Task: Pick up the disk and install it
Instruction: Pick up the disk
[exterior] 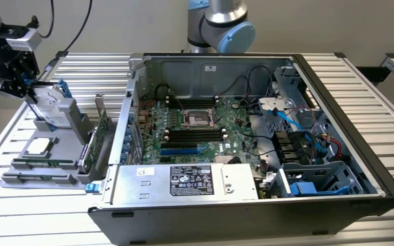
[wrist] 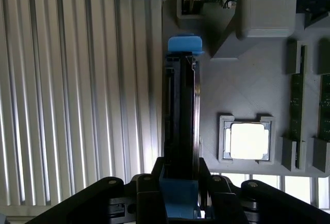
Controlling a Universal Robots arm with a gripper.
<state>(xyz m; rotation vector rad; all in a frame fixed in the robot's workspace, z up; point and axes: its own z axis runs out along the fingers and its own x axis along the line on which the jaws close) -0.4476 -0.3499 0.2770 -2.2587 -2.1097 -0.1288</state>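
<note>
The gripper (wrist: 180, 180) is closed on the disk (wrist: 180, 121). Its two black fingers (wrist: 156, 182) press on the disk's two flat sides, with the blue frame showing between them. The disk stands up on its thin edge and runs straight out from the gripper. A blue tab (wrist: 184, 44) sits at its far end.

In the exterior view, the gripper (exterior: 20, 93) grabs the disk (exterior: 46, 106) by its upper edge. The disk sits at a gray holder (exterior: 46, 178). I cannot tell if its lower edge touches the holder.

Just beside the disk, on the holder, a small square silver chip (wrist: 249, 141) lies flat in its own little pocket. A bit farther out on that side, thin green cards (wrist: 296, 105) stand in slots. On the disk's other side is the bare table (wrist: 77, 79) with long metal strips.

Well away from the gripper, toward the exterior view's right, a big black computer case (exterior: 334, 169) lies open on the table. Its green board (exterior: 190, 128) and wires show inside.
</note>
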